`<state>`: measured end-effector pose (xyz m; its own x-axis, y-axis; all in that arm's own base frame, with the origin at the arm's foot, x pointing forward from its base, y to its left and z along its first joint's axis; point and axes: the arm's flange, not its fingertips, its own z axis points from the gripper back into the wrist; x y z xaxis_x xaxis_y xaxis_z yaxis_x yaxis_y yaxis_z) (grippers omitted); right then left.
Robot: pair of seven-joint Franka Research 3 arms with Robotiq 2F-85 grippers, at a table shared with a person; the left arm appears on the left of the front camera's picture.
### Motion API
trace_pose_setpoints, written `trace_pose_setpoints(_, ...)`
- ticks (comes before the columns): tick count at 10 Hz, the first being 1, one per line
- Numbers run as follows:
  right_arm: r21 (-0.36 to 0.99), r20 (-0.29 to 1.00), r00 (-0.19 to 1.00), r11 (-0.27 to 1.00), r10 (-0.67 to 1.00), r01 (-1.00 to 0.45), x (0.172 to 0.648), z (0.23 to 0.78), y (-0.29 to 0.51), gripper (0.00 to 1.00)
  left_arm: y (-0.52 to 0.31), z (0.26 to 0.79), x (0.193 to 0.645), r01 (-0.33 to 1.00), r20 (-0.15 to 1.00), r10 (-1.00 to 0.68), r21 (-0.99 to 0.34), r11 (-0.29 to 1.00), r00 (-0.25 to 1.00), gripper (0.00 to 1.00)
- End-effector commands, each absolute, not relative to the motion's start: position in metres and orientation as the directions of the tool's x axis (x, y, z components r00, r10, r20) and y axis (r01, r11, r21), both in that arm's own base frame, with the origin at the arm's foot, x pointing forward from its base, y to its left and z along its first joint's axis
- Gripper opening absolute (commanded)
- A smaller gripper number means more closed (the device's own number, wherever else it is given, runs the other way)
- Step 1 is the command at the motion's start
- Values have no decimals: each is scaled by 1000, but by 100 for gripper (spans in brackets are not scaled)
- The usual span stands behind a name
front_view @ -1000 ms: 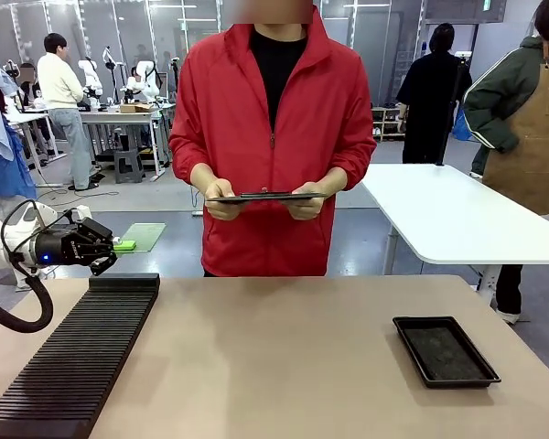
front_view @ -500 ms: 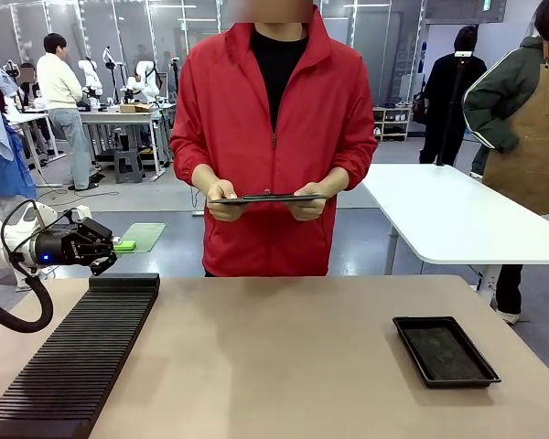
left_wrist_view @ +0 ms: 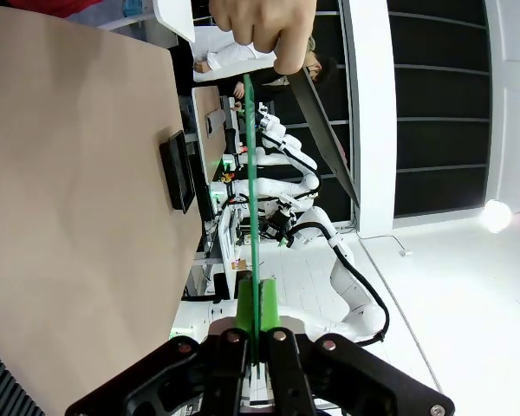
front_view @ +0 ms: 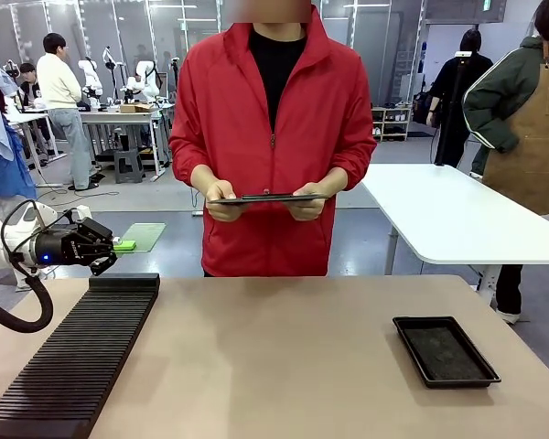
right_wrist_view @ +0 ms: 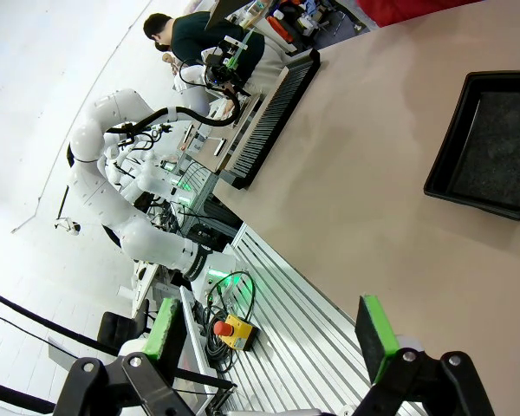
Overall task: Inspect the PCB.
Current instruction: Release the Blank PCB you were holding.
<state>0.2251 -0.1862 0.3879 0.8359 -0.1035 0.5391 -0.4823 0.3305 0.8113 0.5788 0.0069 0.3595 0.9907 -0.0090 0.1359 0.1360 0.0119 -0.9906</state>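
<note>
My left gripper (front_view: 117,245) hangs at the far left, above the table, shut on the PCB (front_view: 145,236), a thin pale green board held flat and pointing toward the person. In the left wrist view the PCB (left_wrist_view: 251,199) shows edge-on as a bright green line rising from between the green pads (left_wrist_view: 245,303) of my left gripper (left_wrist_view: 258,305). My right gripper (right_wrist_view: 267,334) is open with nothing between its fingers, high above the table's near right side.
A person in a red jacket stands at the far side holding a dark clipboard (front_view: 265,196) in both hands. A black slotted rack (front_view: 78,357) lies at the left. A shallow black tray (front_view: 398,327) sits at the right, also in the right wrist view (right_wrist_view: 446,139).
</note>
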Motion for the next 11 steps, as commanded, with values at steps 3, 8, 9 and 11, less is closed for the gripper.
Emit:
trace_pose_setpoints(3,809,545,832,326,-103,-490,224,388,-187,100,6,363,576,138,138,-17,-990,12,990,3)
trace_pose_setpoints(8,809,545,832,326,-103,-490,224,388,-187,100,6,363,576,138,138,-17,-990,12,990,3)
trace_pose_setpoints(9,809,545,832,326,-103,-490,224,388,-187,100,6,363,576,138,138,-17,-990,12,990,3)
trace_pose_setpoints(11,809,545,832,326,-103,-490,224,388,-187,100,6,363,576,138,138,-17,-990,12,990,3)
